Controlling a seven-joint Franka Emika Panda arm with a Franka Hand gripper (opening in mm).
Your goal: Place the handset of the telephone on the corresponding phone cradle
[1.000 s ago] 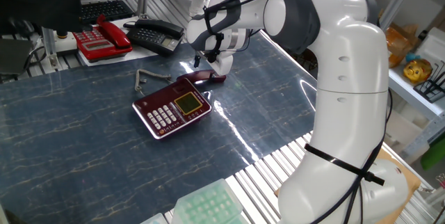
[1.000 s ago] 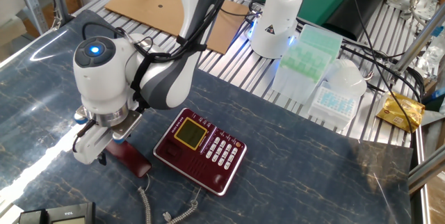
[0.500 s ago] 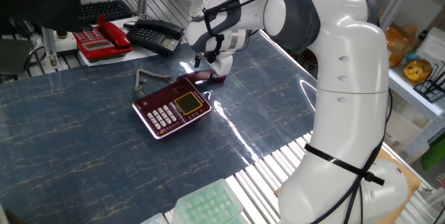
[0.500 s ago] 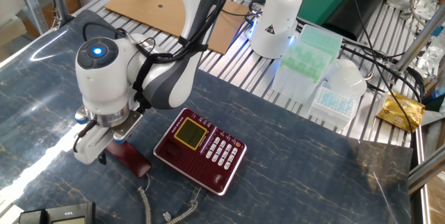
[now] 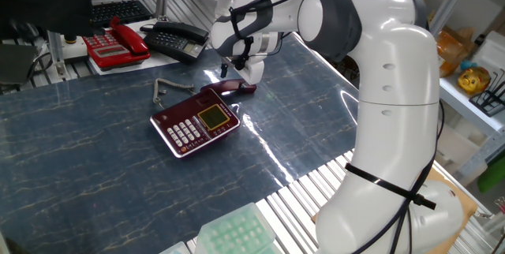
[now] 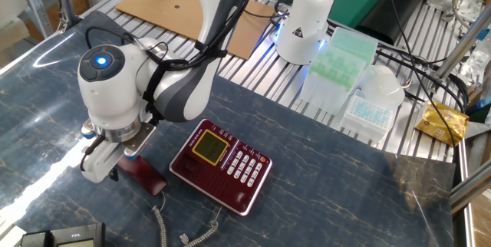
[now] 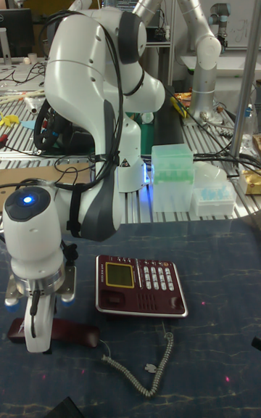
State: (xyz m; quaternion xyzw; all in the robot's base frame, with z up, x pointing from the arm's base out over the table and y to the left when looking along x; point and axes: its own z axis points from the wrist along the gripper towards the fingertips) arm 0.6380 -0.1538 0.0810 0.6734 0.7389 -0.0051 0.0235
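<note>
**Handset on the table, gripper right over it**

The slim dark red plastic handset [image 6: 141, 172] lies flat on the tabletop, just beside the flat dark red desk phone [image 6: 222, 166] with its white keys and yellow-lit screen, and off it. Its grey coiled cord [image 7: 142, 371] trails loosely over the surface. The long recessed cradle [image 7: 138, 310] along one edge of that phone is empty.

From where I stand, the white arm's two-finger gripper [image 6: 115, 169] is down at the handset, one end of which is hidden beneath it. The open fingers straddle the handset and have not yet closed on it.

I judge this to be the pick-up step, with the placing not yet begun. Next comes a secure hold, a lift clear of the table, a carry over to the cradle with the handset turned to lie along the recess, and care that the cord does not drag the phone.

The table [image 5: 79, 167] has a dark blue marbled top that glares under the lights. At its far edge sit a bright red phone [image 5: 117, 43] and a black phone [image 5: 175, 39]. Beyond are green plastic racks [image 6: 336, 59], a sheet of brown cardboard [image 6: 169, 1], and another robot arm [image 7: 190, 33].
</note>
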